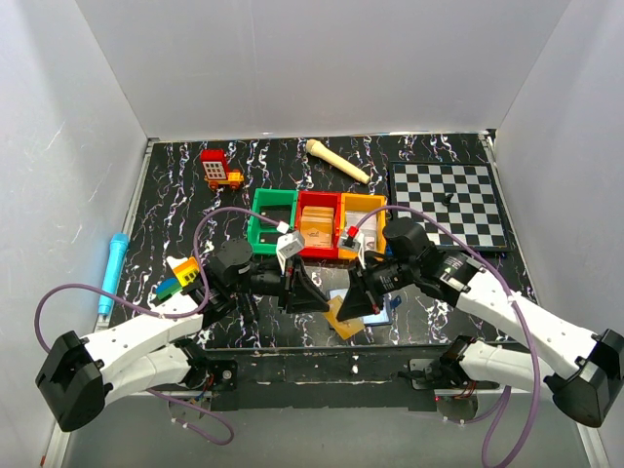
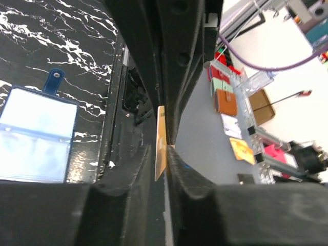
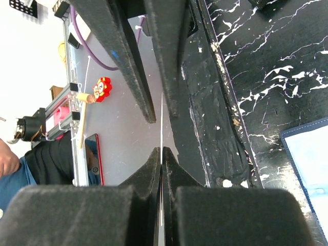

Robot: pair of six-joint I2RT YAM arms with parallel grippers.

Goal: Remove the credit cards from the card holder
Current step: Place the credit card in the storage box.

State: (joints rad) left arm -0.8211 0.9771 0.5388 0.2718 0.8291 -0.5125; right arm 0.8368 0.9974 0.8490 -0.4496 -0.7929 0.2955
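The card holder (image 2: pixel 33 133) lies open on the black marbled table, blue-grey clear pockets up, its snap tab pointing right; it also shows as a pale patch (image 1: pixel 378 310) and in the right wrist view (image 3: pixel 307 164). Both grippers meet nose to nose over the table's near edge. My right gripper (image 3: pixel 162 151) (image 1: pixel 353 295) is shut on a gold credit card (image 3: pixel 162 118), seen edge-on. My left gripper (image 2: pixel 160 154) (image 1: pixel 310 292) straddles the card's other end (image 2: pixel 160 138). One left finger touches it, and a narrow gap remains at the other. The card shows tan from above (image 1: pixel 341 318).
Green (image 1: pixel 271 216), red (image 1: pixel 317 222) and orange (image 1: pixel 363 219) bins stand just behind the grippers. A chessboard (image 1: pixel 448 203) lies at the back right, with a wooden stick (image 1: pixel 336 159) and a red toy (image 1: pixel 220 168) further back. A blue pen (image 1: pixel 112 273) and coloured blocks (image 1: pixel 180 273) lie at the left.
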